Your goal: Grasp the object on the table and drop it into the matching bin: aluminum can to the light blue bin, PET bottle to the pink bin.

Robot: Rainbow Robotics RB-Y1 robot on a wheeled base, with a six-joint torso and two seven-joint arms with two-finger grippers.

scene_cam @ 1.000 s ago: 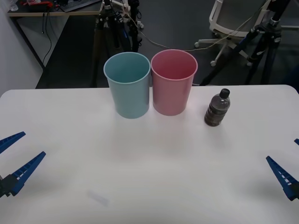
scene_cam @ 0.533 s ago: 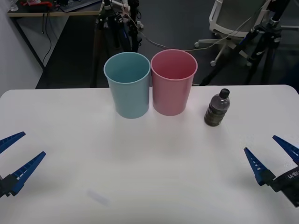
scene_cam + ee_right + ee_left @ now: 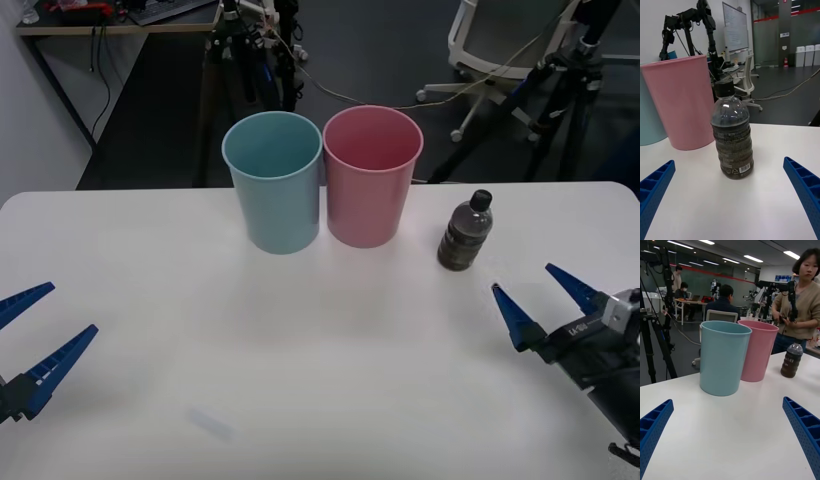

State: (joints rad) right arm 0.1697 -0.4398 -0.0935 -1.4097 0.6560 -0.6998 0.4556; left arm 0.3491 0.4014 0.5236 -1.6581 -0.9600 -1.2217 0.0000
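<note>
Here, ribbed blue right pincer (image 3: 538, 293) spread wide near ridged clear PET bottle (image 3: 466, 231), left pincer (image 3: 33, 328) likewise agape.

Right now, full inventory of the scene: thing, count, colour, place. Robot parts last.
PET bottle: 1, clear with dark brown contents and black cap, upright on the table to the right of the pink bin, apart from it.
pink bin: 1, pink, upright at the far middle of the table, beside the light blue bin.
light blue bin: 1, pale blue-teal, upright, to the left of the pink bin.
table: 1, white, carries both bins and the bottle.
right gripper: 1, blue fingers, open, low over the table just short of the bottle, pointed toward it.
left gripper: 1, blue fingers, open, at the table's near left edge, idle.
</note>
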